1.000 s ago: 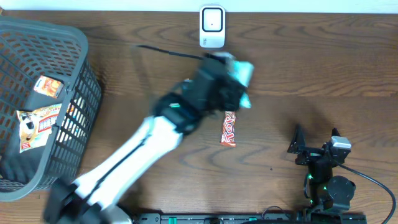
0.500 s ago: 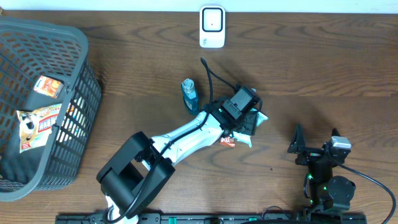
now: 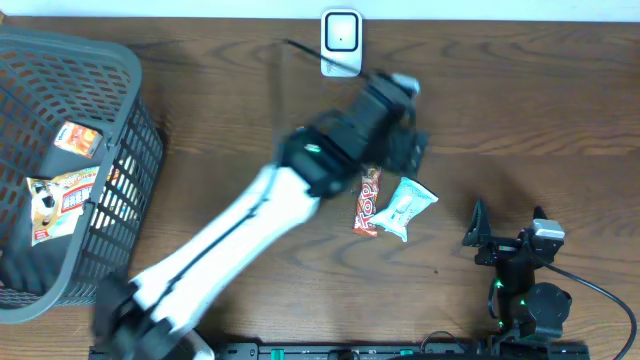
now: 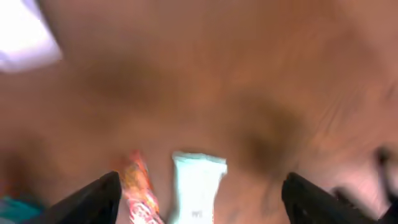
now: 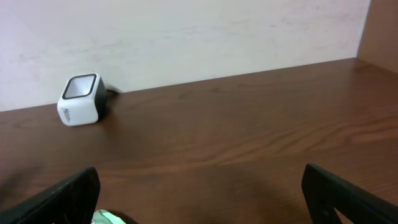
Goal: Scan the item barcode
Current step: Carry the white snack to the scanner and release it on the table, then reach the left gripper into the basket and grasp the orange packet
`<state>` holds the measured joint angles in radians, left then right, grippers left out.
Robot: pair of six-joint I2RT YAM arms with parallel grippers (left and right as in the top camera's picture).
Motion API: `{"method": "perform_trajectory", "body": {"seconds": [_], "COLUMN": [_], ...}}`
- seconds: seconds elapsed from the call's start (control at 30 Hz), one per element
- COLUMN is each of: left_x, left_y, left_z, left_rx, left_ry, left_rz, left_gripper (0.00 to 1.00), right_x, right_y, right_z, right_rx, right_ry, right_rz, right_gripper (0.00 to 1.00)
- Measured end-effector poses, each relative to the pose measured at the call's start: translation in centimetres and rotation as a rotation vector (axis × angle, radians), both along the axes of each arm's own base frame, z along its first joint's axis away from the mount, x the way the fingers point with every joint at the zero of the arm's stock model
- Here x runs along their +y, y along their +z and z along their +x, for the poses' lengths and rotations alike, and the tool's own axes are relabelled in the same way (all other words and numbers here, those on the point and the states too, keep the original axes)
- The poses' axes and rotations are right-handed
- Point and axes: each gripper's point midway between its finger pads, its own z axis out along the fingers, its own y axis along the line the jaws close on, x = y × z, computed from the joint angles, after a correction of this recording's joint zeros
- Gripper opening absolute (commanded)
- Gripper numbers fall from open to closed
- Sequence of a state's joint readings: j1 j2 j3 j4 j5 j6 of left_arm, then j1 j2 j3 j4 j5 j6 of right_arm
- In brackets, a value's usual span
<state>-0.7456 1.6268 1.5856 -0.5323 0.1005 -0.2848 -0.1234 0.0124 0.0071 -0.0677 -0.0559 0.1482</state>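
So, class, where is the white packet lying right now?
In the overhead view, the white packet lies on the table right of centre, beside the red candy bar on its right side, between that bar and the right gripper.

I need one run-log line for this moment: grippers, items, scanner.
left gripper: open, empty | right gripper: open, empty | white packet: on table beside red candy bar | scanner: far edge

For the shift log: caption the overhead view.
Blurred left arm above the table; red bar and white packet lie free; scanner beyond.
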Motion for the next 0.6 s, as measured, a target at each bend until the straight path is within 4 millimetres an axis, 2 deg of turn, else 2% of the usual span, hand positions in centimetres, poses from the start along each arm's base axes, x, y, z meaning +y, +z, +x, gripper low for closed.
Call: {"method": "perform_trajectory", "body": {"seconds": [0.07,0.1,0.17,0.2,0.27,0.3,0.4,0.5,0.6], "left_x": [3.5,6.1,11.3,14.0,19.9,23.5,32.0,40.6,47.1], "left_y": [5.1,7.4,10.3,11.0,11.4,11.2,9.8,8.2,6.9], "left_z": [1.5,2.3,3.5,3.9,4.6,4.9,4.9,3.2,0.3], "left_rx": [-0.113,-0.167,-0.232,-0.248,-0.244,-0.224,-0.147,-0.055,0.024], "left_ry": [0.090,0.155,0.286,0.352,0.500,0.599,0.849,1.132,1.372], "left_rz": [-0.040,-0.055,-0.059,-0.049,-0.025,-0.009,0.001,-0.033,-0.096], "left_gripper": [0.88,0.88,0.88,0.88,0.88,0.88,0.88,0.89,0.89], "right_x": [0.0,0.0,0.0,0.0,0.0,0.0,0.0,0.0,0.0], "right_y": [0.0,0.0,0.0,0.0,0.0,0.0,0.0,0.0,0.0], "right_z": [0.0,0.0,0.0,0.0,0.0,0.0,0.0,0.0,0.0], "right_rx": [0.000,0.000,0.000,0.000,0.000,0.000,0.000,0.000,0.000], "right_ry": [0.000,0.000,0.000,0.000,0.000,0.000,0.000,0.000,0.000], "right_rz": [0.000,0.000,0.000,0.000,0.000,0.000,0.000,0.000,0.000], "right_gripper": [0.99,0.99,0.99,0.99,0.99,0.99,0.99,0.99,0.99]}}
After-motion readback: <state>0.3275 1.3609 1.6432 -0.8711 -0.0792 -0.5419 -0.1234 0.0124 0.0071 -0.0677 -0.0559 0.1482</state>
